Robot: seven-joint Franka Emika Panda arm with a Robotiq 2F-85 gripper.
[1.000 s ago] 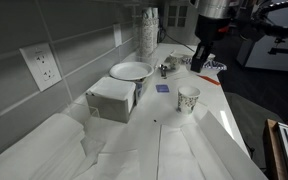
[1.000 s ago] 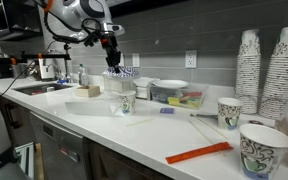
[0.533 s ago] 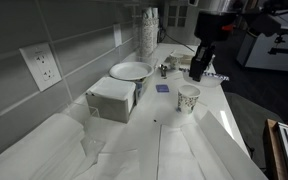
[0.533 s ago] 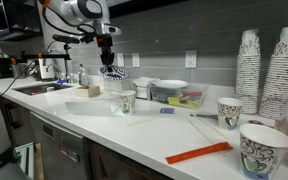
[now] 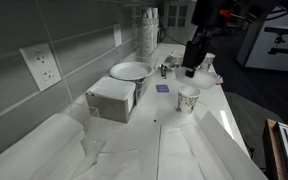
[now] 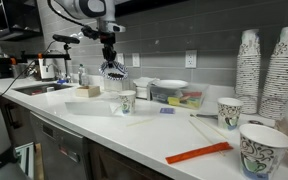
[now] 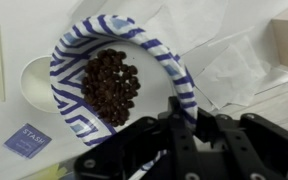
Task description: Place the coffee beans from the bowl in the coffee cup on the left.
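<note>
My gripper (image 7: 184,110) is shut on the rim of the bowl (image 7: 79,105), a white bowl with blue stripes. A pile of dark coffee beans (image 7: 109,85) lies in it. The bowl hangs in the air in both exterior views (image 5: 206,66) (image 6: 112,70), under the gripper (image 5: 191,60) (image 6: 110,60). The speckled coffee cup (image 5: 188,98) (image 6: 125,101) stands on the counter below it. In the wrist view the cup's open mouth (image 7: 34,85) shows past the bowl's left edge, partly covered by the bowl.
A white box (image 5: 112,98) and a larger plain white dish (image 5: 131,71) stand beside the cup. A blue card (image 7: 26,140) lies near it. Tall cup stacks (image 6: 249,75), two more cups (image 6: 230,112) and an orange strip (image 6: 197,153) are further along the counter.
The gripper has carried the bowl a little sideways along the counter, closer to above the speckled cup. The cup has not moved.
</note>
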